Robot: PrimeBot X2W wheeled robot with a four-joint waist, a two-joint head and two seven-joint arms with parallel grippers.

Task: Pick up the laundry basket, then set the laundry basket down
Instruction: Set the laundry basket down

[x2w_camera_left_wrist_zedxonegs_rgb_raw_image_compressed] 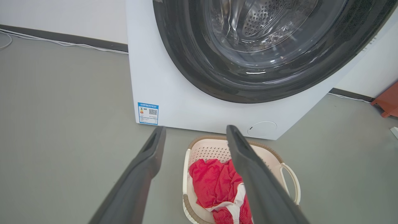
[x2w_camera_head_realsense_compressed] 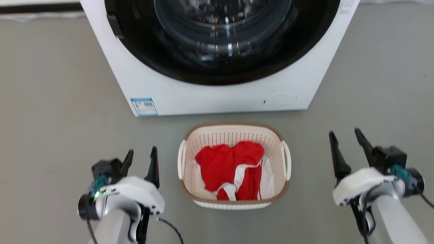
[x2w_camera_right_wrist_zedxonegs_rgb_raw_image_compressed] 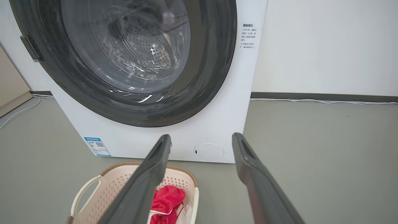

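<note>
On the floor (x2w_camera_head_realsense_compressed: 51, 101) before the washer (x2w_camera_head_realsense_compressed: 220, 98), the basket (x2w_camera_head_realsense_compressed: 234, 136) sits between your left gripper (x2w_camera_head_realsense_compressed: 142, 151) and right gripper (x2w_camera_head_realsense_compressed: 344, 133), both jaws spread, holding nothing. Catch only 1 handle (x2w_camera_head_realsense_compressed: 287, 159), or lift unevenly, and you could tip it and spill the red clothes (x2w_camera_head_realsense_compressed: 230, 162).

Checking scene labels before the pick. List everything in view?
washer: one, white with dark round door, on the floor beyond the basket
label: one, blue and white, washer's lower left front
basket: one, cream with brown rim, on the floor before the washer
clothes: one heap, red and white, inside the basket
cables: at least two, white, along the wall base
object: one, red-brown, by the wall right of the washer, kind unclear
floor: grey
left tool: dark fingers, open, empty, left of the basket
right tool: dark fingers, open, empty, right of the basket
</note>
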